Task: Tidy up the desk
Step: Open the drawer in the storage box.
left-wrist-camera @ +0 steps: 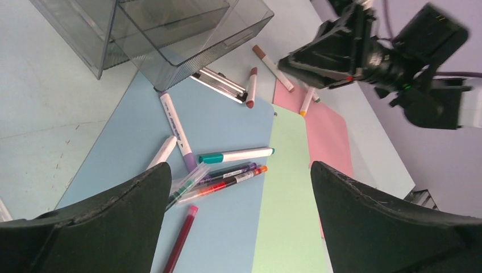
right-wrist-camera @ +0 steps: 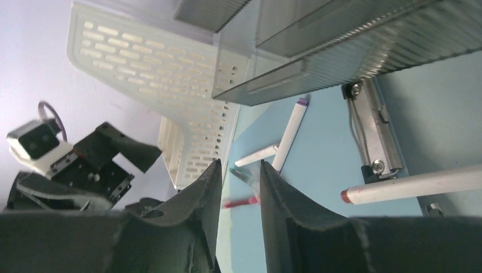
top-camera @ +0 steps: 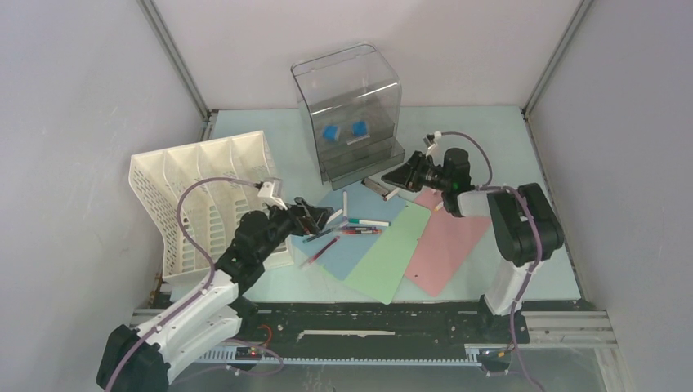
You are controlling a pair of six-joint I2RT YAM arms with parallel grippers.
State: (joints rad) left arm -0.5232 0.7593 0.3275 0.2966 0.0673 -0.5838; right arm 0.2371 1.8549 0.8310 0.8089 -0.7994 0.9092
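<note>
Desk (top-camera: 490, 131): pens (top-camera: 369, 221) on sheets (top-camera: 384, 260); rack (top-camera: 204, 188) L; box (top-camera: 347, 106) behind.

A narrow-gapped right gripper (right-wrist-camera: 240, 173), white marker (right-wrist-camera: 415, 183) just beside it, clear drawer box (right-wrist-camera: 341, 51) beyond.

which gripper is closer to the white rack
Left. The left gripper is right beside the rack; the right gripper is across the desk, by the drawer box.

Pens (top-camera: 359, 224) lie on coloured sheets (top-camera: 384, 260) near white rack (top-camera: 192, 184) and clear drawer box (top-camera: 351, 110).
</note>
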